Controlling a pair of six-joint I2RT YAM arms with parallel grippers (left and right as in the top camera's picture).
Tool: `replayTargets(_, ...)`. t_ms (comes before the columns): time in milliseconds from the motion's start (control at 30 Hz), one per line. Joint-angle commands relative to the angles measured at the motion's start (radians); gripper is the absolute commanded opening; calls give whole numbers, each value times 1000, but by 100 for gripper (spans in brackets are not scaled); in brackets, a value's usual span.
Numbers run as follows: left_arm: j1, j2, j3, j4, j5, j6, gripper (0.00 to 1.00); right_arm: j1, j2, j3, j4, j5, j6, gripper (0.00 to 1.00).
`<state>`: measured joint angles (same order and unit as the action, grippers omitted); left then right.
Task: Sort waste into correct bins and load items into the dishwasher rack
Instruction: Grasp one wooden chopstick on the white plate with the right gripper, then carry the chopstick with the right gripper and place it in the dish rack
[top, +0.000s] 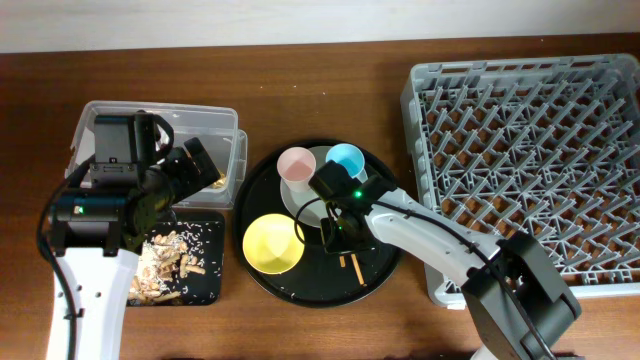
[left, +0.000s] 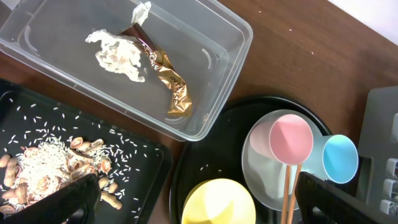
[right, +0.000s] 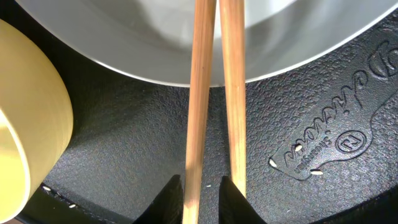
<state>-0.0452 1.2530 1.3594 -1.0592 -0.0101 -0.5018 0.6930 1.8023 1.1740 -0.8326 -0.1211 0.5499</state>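
My right gripper (top: 335, 228) is low over the round tray. In the right wrist view its jaws (right: 203, 200) are nearly shut, with one of the wooden chopsticks (right: 214, 93) between them; the other runs under the right finger. The chopsticks (left: 289, 193) lean on the grey-white plate (left: 258, 177), which holds the pink cup (left: 290, 138) and blue cup (left: 340, 158). The yellow bowl (left: 217, 202) sits beside it. My left gripper (left: 199, 208) is open and empty above the tray edge. The tissue (left: 118, 56) and gold wrapper (left: 168, 81) lie in the clear tub (left: 230, 81). Food scraps (left: 37, 177) lie in the black tray (left: 143, 162).
The grey dishwasher rack (top: 540, 150) fills the right side and holds nothing that I can see. The round black tray (top: 375, 275) with loose rice grains sits mid-table. My left arm (top: 100, 200) hangs over the tub and the black tray (top: 210, 285).
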Motion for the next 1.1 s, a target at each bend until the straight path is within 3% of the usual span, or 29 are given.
replayTargets(0,3,0,7,-2,7,2,99,8,6,-25,6,-2,10,19)
replayTargets(200,3,-1,7,-2,7,2,99,8,6,-65,48,-6,17,19)
replayTargets(500,3,0,7,-2,7,2,99,7,4,-50,36,-31,16,7)
replayTargets(1067,3,-1,7,-2,7,2,99,-3,-51,369,-373,0,-124,4)
